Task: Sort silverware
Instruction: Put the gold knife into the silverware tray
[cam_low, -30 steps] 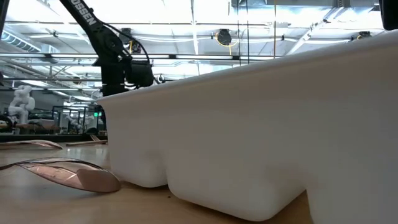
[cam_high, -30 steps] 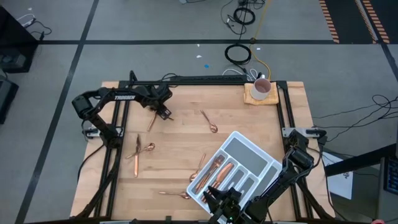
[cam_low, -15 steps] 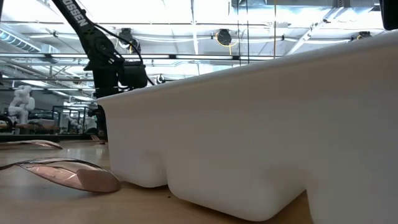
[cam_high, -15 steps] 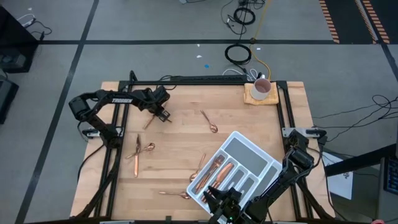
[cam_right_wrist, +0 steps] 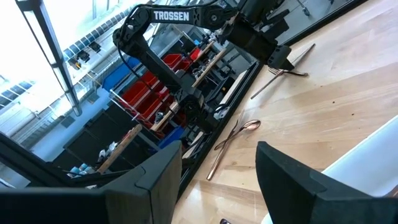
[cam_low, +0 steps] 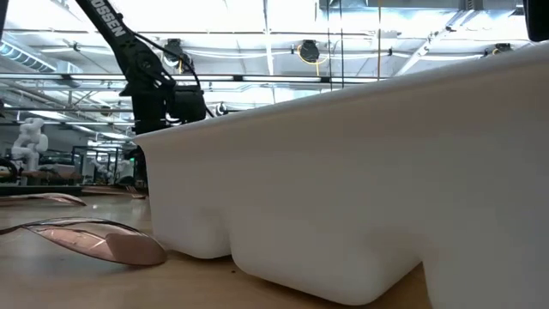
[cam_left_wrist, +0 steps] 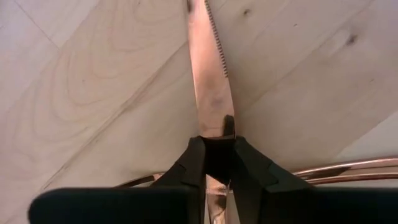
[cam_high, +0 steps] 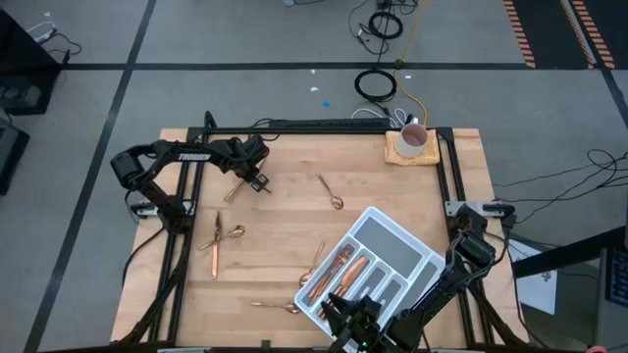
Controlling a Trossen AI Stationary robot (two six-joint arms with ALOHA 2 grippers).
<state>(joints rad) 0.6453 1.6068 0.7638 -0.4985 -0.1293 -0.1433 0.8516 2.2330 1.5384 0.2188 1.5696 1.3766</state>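
Copper knife (cam_left_wrist: 211, 93) pinched by left gripper (cam_left_wrist: 214, 163), one white tray (cam_high: 424, 257)

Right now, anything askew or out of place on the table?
The tray sits diagonally, not square to the table edges. Loose silverware still lies scattered: a spoon mid-table, pieces at left. The left tool grips a knife.

- The overhead view is evenly lit and sharp; the tabletop (cam_high: 294, 226) shows only faint, short shadows.
- In the low view, ceiling lights blow out the upper part of the frame to white glare.
- The white tray (cam_low: 360, 172) close to that camera is soft and out of focus, filling the right side.
- In the left wrist view, the knife (cam_left_wrist: 210, 93) carries a dull sheen and casts a thin shadow.
- In the right wrist view, glare from the ceiling lights washes out the upper left.
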